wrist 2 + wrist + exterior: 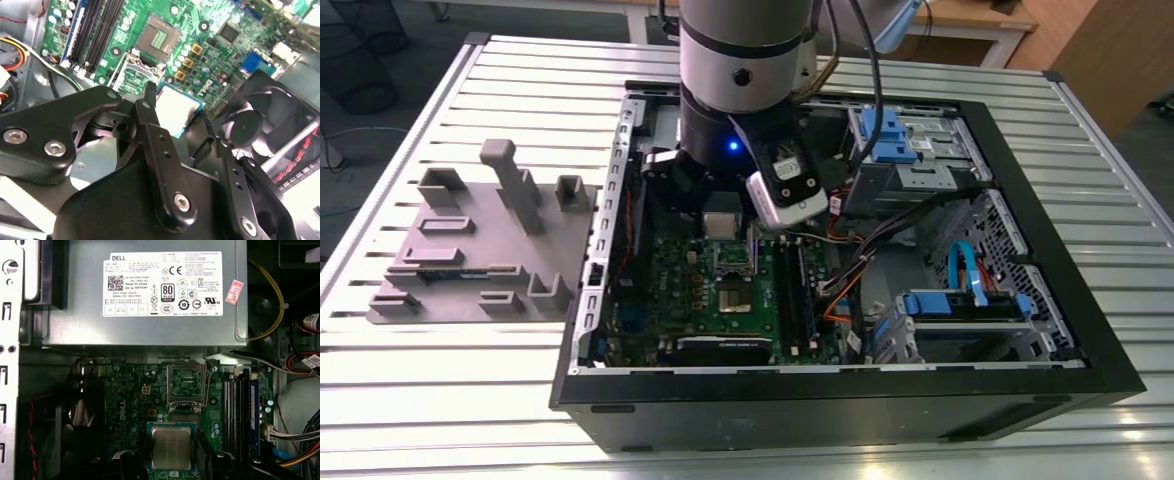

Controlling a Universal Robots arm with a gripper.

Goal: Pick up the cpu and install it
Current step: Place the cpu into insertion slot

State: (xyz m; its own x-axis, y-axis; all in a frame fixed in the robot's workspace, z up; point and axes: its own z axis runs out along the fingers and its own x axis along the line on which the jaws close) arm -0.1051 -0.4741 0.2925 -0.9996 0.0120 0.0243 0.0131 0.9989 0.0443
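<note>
One gripper (173,465) had its fingers (150,120) closed onto the cpu (171,447), held over the motherboard (130,400) near the open socket (186,382). Power supply (145,290) stood beyond the socket. Second wrist view showed a fan (247,127) close beside the fingers; exterior view showed a grey fixture (467,250) at nine o'clock of the case (854,400).

The cpu (171,449) hangs above the motherboard (130,390), near socket (186,385).

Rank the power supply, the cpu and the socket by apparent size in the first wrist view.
1. power supply, clearly largest.
Then cpu and socket: nearly alike, and the cpu is nearer the camera, so unranked.
</note>
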